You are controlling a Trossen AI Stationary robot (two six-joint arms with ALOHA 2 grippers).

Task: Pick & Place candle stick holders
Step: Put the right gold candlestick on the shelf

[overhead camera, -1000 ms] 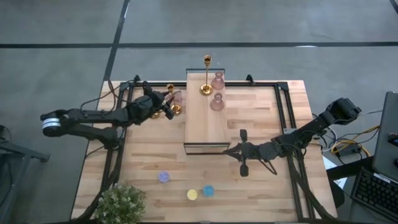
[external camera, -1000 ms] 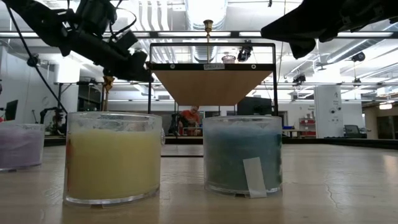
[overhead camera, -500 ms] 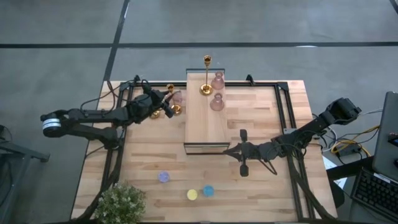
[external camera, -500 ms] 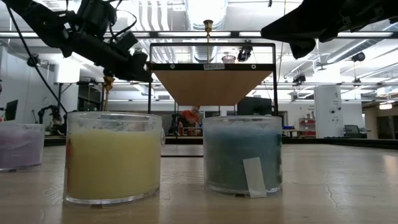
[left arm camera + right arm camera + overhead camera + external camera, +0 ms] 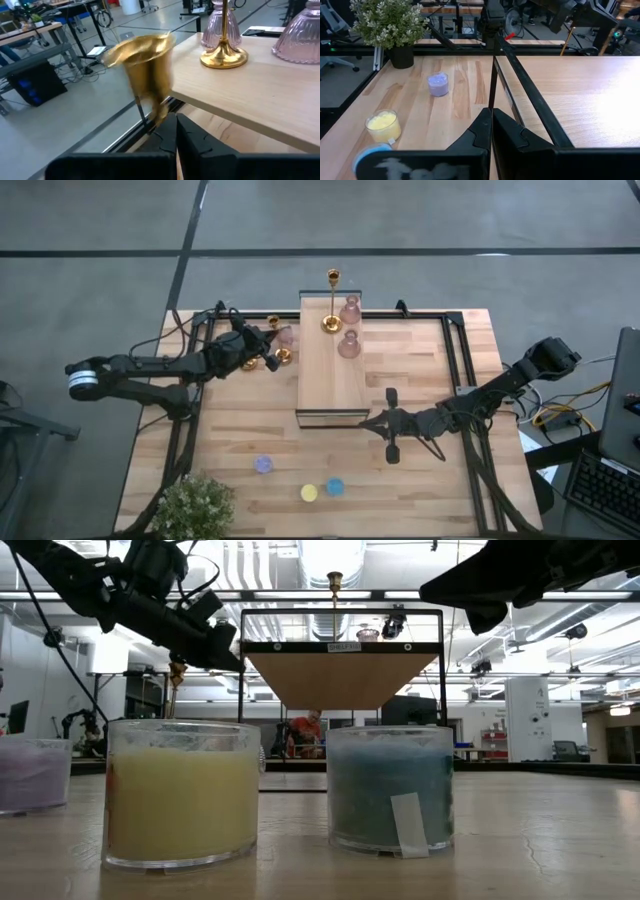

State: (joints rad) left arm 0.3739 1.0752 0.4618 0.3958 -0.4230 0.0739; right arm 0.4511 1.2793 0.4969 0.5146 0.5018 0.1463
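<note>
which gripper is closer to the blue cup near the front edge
Right. The right gripper sits just off the wooden block's front corner, a short way behind the blue cup. The left gripper is far back, at the gold holder.

Overhead, tabletop-level and two wrist views, all sharing the wood block (image 5: 332, 370).

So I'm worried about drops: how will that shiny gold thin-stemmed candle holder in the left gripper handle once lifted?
The shiny gold thin-stemmed candle holder looks like polished metal, so it is probably stiff but slippery. The left gripper is shut high on its narrow stem with the wide cup above, so it may well pivot or tilt. Its blur in the left wrist view hints at wobble.
</note>
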